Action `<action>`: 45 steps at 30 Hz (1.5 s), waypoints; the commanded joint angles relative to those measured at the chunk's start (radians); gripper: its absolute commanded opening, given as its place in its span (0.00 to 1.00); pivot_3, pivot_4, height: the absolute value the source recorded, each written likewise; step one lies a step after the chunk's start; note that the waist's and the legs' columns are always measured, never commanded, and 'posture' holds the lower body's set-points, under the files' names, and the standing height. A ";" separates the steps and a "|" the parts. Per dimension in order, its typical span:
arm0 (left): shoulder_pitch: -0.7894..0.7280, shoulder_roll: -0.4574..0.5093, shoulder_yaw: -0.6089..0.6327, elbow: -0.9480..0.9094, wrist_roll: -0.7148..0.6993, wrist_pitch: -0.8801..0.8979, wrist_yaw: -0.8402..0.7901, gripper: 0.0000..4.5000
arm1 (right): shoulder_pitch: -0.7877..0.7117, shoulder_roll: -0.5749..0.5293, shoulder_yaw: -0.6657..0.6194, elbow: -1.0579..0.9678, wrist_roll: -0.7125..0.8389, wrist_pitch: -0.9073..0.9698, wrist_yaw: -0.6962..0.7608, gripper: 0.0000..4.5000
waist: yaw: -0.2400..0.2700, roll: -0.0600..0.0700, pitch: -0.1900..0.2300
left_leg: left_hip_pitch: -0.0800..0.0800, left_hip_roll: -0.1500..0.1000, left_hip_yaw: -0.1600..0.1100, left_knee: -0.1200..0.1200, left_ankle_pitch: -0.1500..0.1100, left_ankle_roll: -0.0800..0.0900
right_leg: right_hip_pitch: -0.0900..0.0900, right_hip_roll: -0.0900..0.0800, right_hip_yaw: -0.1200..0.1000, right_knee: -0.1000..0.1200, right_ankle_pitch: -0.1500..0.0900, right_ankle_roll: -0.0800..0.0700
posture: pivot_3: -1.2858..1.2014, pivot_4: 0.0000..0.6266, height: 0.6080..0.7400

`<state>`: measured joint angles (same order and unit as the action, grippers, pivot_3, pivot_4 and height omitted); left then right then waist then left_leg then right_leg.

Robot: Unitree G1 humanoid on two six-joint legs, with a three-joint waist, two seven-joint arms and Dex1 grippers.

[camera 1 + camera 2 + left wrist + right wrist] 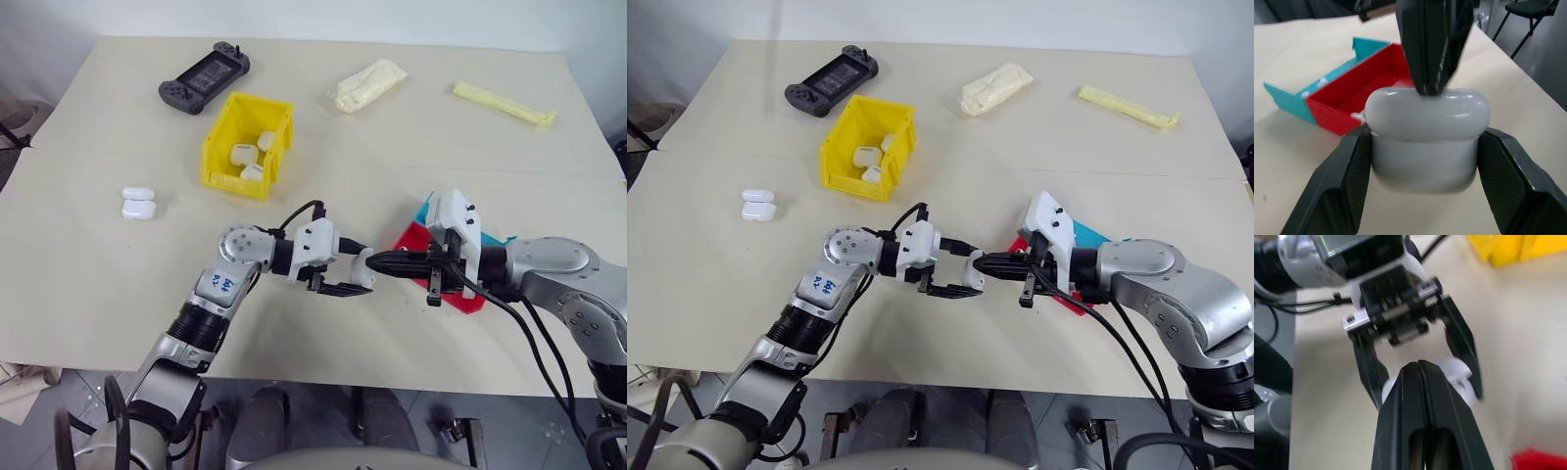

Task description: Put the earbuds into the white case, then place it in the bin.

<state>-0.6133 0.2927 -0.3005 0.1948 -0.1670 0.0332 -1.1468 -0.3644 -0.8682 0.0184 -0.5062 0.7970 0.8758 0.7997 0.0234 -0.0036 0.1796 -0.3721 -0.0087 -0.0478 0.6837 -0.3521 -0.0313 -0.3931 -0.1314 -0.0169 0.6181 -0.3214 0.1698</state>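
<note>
Left gripper (345,279) pinches white case (1426,139), lid up; right gripper (384,262), fingers pressed together, pushes lid. Trip to bin (217,157) near tabletop's far edge left.

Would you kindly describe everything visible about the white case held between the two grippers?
The white case is a small, glossy, rounded plastic pebble with a seam between lid and body; the lid looks shut. It is held off the table, lid up, clamped at both sides by the left gripper. The shut right gripper presses its tips on the lid. The red and blue tray lies behind it.
</note>
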 commanded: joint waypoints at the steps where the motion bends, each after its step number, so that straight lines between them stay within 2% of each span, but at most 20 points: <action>1: -0.001 -0.001 0.035 -0.048 -0.047 -0.019 -0.005 0.62 | 0.038 -0.032 -0.052 -0.008 -0.011 0.011 0.002 0.01 | 0.001 0.000 0.000 | 0.000 0.000 0.000 0.000 0.000 0.000 | 0.000 0.000 0.000 0.000 0.000 0.000 | 0.52 0.24 1.00; 9: 0.010 0.010 0.070 -0.058 -0.098 -0.003 -0.027 0.62 | 0.129 -0.048 -0.138 0.003 -0.034 -0.024 0.018 0.01 | 0.001 0.000 0.000 | 0.000 0.000 0.000 0.000 0.000 0.000 | 0.000 0.000 0.000 0.000 0.000 0.000 | 0.52 0.24 1.00; 17: 0.014 0.023 0.056 -0.049 -0.072 0.003 -0.012 0.62 | 0.104 0.001 -0.184 0.013 0.014 -0.083 0.073 0.01 | -0.001 0.000 0.000 | 0.000 0.000 0.000 0.000 0.000 0.000 | 0.000 0.000 0.000 0.000 0.000 0.000 | 0.52 0.24 1.00; 25: 0.012 0.028 0.036 -0.055 -0.059 0.036 -0.005 0.62 | -0.012 0.082 -0.069 -0.038 0.052 -0.015 0.019 0.01 | -0.001 0.000 0.000 | 0.000 0.000 0.000 0.000 0.000 0.000 | 0.000 0.000 0.000 0.000 0.000 0.000 | 0.52 0.24 1.00; 30: 0.011 0.031 0.036 -0.069 -0.062 0.043 -0.006 0.62 | -0.039 0.119 0.030 -0.017 -0.019 0.012 -0.030 0.01 | 0.000 0.000 0.000 | 0.000 0.000 0.000 0.000 0.000 0.000 | 0.000 0.000 0.000 0.000 0.000 0.000 | 0.52 0.24 1.00; 34: 0.012 0.036 0.041 -0.077 -0.067 0.042 -0.006 0.62 | -0.023 0.109 0.051 0.001 -0.059 0.009 -0.030 0.01 | 0.000 0.000 0.000 | 0.000 0.000 0.000 0.000 0.000 0.000 | 0.000 0.000 0.000 0.000 0.000 0.000 | 0.52 0.24 1.00; 45: 0.042 0.087 0.072 -0.092 -0.082 0.036 -0.027 0.62 | 0.097 0.077 -0.132 -0.002 -0.034 -0.087 0.037 0.01 | 0.000 0.000 0.000 | 0.000 0.000 0.000 0.000 0.000 0.000 | 0.000 0.000 0.000 0.001 0.000 0.000 | 0.52 0.24 1.00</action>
<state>-0.5771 0.3699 -0.2479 0.1339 -0.2307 0.0848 -1.1655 -0.2793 -0.7770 -0.0588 -0.4878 0.7479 0.8233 0.8156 0.0232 -0.0036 0.1796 -0.3718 -0.0088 -0.0476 0.6839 -0.3521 -0.0313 -0.3930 -0.1314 -0.0166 0.6188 -0.3214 0.1698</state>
